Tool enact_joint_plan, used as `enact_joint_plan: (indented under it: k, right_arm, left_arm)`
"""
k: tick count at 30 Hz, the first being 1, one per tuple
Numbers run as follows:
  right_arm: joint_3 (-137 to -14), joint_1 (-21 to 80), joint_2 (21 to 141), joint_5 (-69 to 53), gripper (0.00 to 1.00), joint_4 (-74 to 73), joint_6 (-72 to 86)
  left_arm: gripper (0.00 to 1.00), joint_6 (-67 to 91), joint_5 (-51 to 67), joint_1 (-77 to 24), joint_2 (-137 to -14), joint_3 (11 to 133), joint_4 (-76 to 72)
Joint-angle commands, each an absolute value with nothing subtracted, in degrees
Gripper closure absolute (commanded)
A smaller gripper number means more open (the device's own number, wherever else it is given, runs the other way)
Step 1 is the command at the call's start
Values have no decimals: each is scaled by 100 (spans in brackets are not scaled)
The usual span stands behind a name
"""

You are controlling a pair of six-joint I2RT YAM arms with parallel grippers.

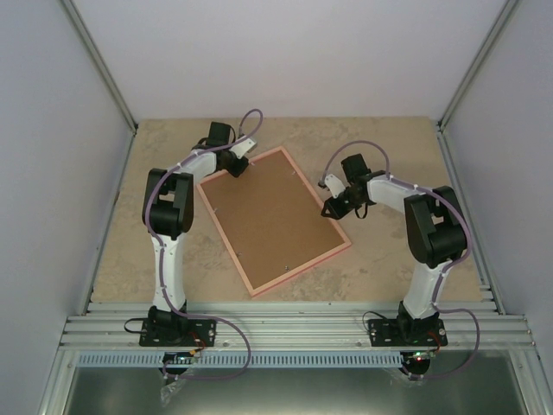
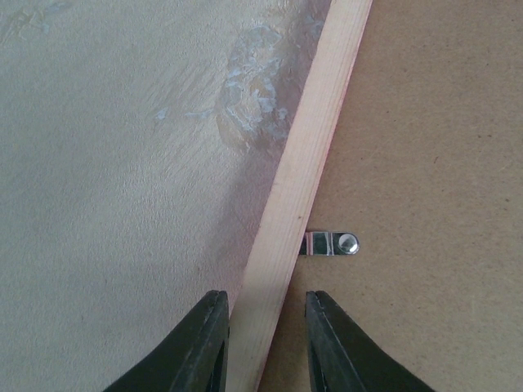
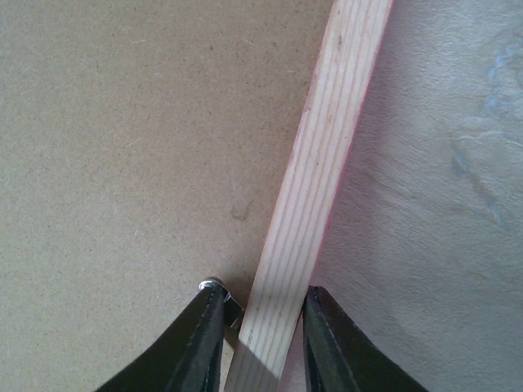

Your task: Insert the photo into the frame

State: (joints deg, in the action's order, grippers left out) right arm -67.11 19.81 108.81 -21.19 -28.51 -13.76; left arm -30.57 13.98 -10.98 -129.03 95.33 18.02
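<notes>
Clamping the right rail of the frame (image 1: 303,270), the right gripper (image 3: 263,290) is pressing against the pale wood from both sides. The left gripper (image 2: 265,296) is straddling the far-left rail beside a metal clip (image 2: 331,243); whether it is pinching cannot be told. The frame is lying face down, askew, between the arms on the beige table (image 1: 389,156), its brown backing board (image 1: 272,220) showing.

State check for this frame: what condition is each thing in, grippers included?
the frame: lying face down, pale wood back up.
backing board: seated inside the frame.
clip: turned toward the rail.
left gripper: astride a frame rail; unclear whether clamped.
right gripper: astride the adjoining rail; unclear whether clamped.
the photo: not in view.
</notes>
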Motion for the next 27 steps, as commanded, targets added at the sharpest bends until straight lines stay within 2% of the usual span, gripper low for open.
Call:
enact_joint_plan:
  k: [1,5,8,17,20,23,27]
  right_arm:
    - [-6504,1995,11045,-1762,83,-3007,-1581]
    - [-6495,1995,11002,-1765,89,-3007,-1582]
    - [-6501,1995,10995,-1803,90,-3006,-1567]
    - [-6337,2040,10606,-1926,66,-2708,-1771]
    - [-6272,2117,10620,-1806,61,-2573,-2040]
    - [-6244,2110,10704,-1753,61,-2447,-2172]
    - [-6240,2112,10864,-1694,68,-2249,-2100]
  left_arm:
    - [71,-3039,1422,-1120,-12856,9571,1766]
    - [71,-3038,1439,-1116,-12872,9591,1775]
    - [71,-3038,1457,-1116,-12878,9597,1790]
    - [71,-3031,1497,-1121,-12902,9631,1836]
    - [71,-3008,1518,-1116,-12920,9671,1864]
    - [71,-3006,1542,-1119,-12942,9694,1880]
    - [70,-2992,1605,-1116,-12970,9694,1895]
